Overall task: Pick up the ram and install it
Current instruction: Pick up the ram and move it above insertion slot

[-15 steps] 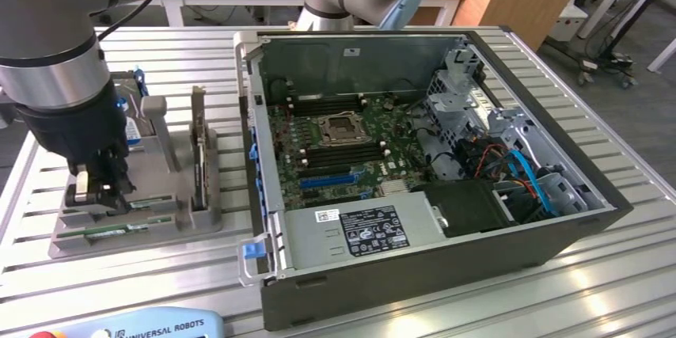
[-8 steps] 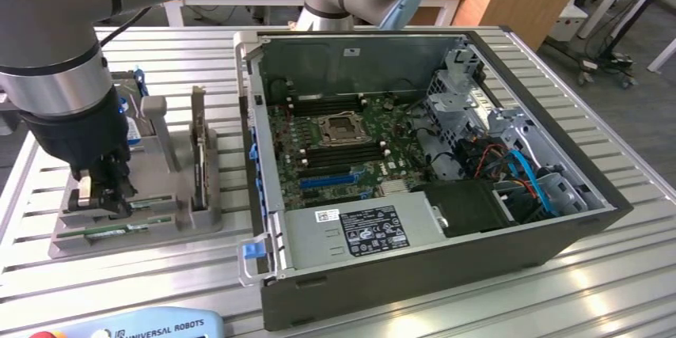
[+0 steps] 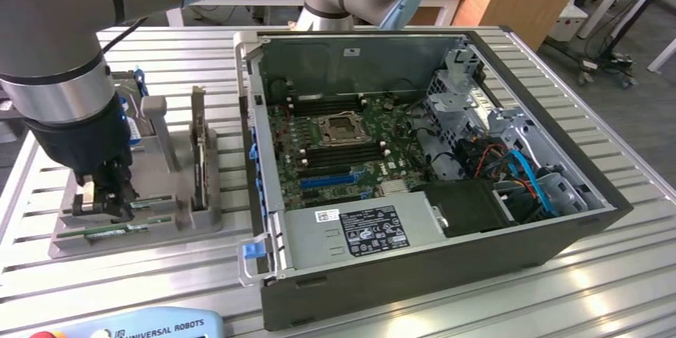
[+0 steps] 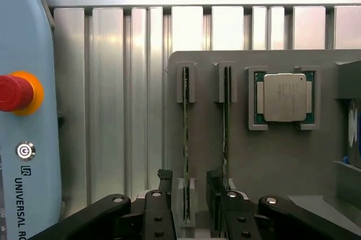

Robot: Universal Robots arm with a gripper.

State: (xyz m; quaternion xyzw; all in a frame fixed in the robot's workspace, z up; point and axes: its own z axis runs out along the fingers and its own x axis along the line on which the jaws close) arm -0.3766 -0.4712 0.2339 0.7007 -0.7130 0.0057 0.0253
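My jaws stand open astride the ram (image 4: 185, 138), one finger on each side and neither touching it, as it stands on edge in its slot of the grey holder (image 4: 271, 161). The danger, I judge, is the twin stick (image 4: 226, 121) just beside it: one finger sits between the two, and a skewed closing could nudge the twin or tilt mine. The holder lies on a ribbed metal desk (image 4: 107, 82), near the open computer case (image 3: 423, 267), with wooden furniture beyond

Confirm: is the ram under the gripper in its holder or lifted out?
In. The ram stands on edge, both ends in slots of the gray holder; the open fingers flank it with gaps on each side.
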